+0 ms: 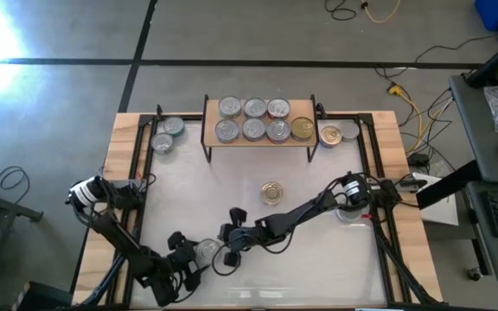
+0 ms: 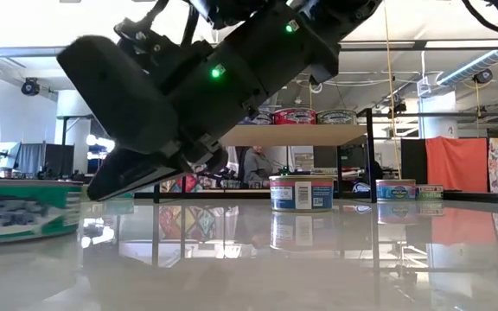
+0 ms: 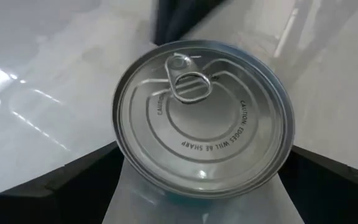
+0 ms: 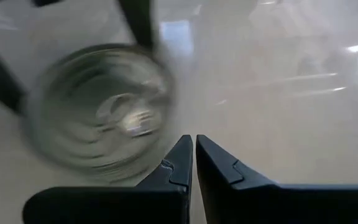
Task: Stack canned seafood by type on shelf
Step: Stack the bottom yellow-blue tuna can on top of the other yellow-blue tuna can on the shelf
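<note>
My left gripper straddles a round silver-topped tin, fingers spread, ready to clamp. My right gripper waits pinched shut just beside it.

Silver-topped tin smeared with blur, green-labelled tin cut off at low view's edge

Fourteen tins; one shelf; two arms

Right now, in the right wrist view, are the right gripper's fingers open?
No, the right gripper has its two dark fingertips pressed together, beside the silver-topped tin.
</note>
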`<action>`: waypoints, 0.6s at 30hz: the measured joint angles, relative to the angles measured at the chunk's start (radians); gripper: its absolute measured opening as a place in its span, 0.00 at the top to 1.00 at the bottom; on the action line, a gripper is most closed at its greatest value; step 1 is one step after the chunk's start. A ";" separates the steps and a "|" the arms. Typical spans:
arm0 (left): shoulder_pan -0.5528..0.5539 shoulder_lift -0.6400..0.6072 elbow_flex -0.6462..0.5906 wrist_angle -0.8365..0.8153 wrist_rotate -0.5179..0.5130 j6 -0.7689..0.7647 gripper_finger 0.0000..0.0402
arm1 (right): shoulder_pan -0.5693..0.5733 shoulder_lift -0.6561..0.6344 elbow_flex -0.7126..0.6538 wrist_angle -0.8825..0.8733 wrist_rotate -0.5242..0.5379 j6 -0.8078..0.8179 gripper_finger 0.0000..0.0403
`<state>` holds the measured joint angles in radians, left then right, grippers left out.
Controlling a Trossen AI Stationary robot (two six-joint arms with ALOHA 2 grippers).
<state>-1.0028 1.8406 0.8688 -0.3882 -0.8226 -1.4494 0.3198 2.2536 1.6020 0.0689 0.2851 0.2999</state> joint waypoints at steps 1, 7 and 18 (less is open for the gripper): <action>0.003 0.004 0.000 0.003 -0.009 0.004 0.02 | 0.002 0.000 0.000 0.000 -0.006 0.006 0.97; 0.019 0.025 0.000 0.115 -0.024 0.185 0.02 | 0.005 0.000 0.000 -0.004 -0.009 0.015 0.97; 0.081 0.081 0.001 0.203 -0.076 0.253 0.01 | 0.004 0.000 0.000 -0.016 0.003 0.048 0.97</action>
<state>-0.9223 1.9218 0.8702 -0.1848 -0.8981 -1.1963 0.3237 2.2539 1.6024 0.0531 0.2881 0.3481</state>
